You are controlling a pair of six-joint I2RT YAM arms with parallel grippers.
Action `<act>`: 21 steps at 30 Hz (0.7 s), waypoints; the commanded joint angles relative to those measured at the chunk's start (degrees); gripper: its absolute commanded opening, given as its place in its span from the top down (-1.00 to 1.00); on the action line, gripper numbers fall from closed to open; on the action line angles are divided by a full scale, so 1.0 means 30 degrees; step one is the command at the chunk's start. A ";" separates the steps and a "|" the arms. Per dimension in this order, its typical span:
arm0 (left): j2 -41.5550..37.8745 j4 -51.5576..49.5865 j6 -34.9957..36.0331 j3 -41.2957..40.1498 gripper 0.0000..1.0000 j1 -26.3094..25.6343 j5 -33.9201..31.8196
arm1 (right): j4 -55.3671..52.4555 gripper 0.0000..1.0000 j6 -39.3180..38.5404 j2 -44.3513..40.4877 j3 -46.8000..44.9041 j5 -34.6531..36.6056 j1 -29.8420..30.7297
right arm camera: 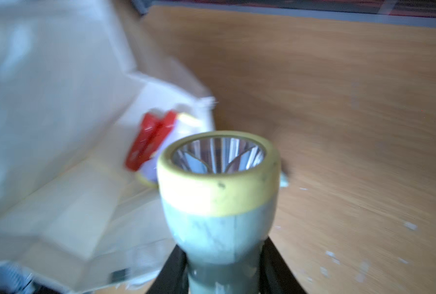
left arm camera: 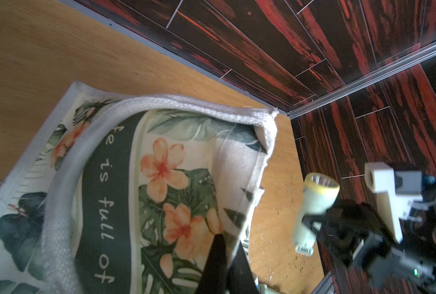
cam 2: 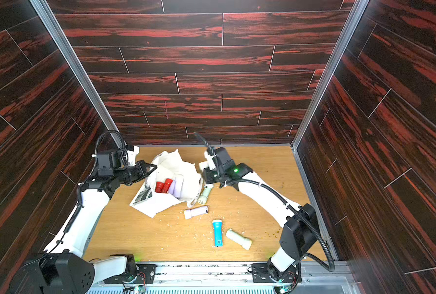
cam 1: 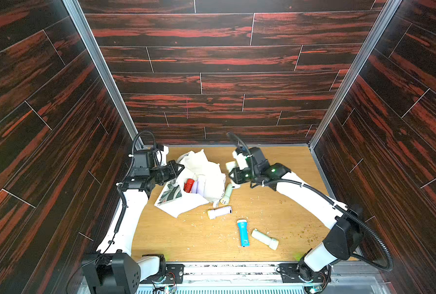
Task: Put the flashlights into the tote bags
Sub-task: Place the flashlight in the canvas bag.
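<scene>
Three flashlights are lying loose on the near side of the tote bag [cam 1: 201, 165]: a blue flashlight [cam 1: 243, 233] with a label too small to read, a cream flashlight [cam 1: 264, 238] and a lavender flashlight [cam 1: 219, 212]. Just beside the bag, the right gripper [right arm camera: 223, 264] is clamping a pale green flashlight [right arm camera: 219, 224] by its narrow barrel; it is probably light, rigid, slippery plastic. The left gripper [left arm camera: 227, 252] is pinching the bag's soft cloth, printed "fe is full of". The red flashlights [cam 1: 189, 184] are resting inside.

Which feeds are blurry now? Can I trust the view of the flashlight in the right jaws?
Right wrist view: motion blur smears the tote bag and table; the held flashlight is readable. Left wrist view: bag print sharp, flashlight slightly soft. Both top views: sharp except the motion-blurred right gripper and its flashlight, bag's white cloth washed out.
</scene>
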 commanded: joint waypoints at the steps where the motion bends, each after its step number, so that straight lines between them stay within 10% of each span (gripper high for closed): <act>1: 0.0061 0.1141 -0.0249 0.0041 1.00 -0.0212 0.0924 | 0.0973 1.00 -0.0911 0.0682 0.1280 -0.1473 0.0748; 21: -0.0105 0.0936 -0.0788 0.0498 1.00 -0.1274 -0.0279 | 0.0002 1.00 -0.1682 0.7038 0.6271 -0.0479 0.2938</act>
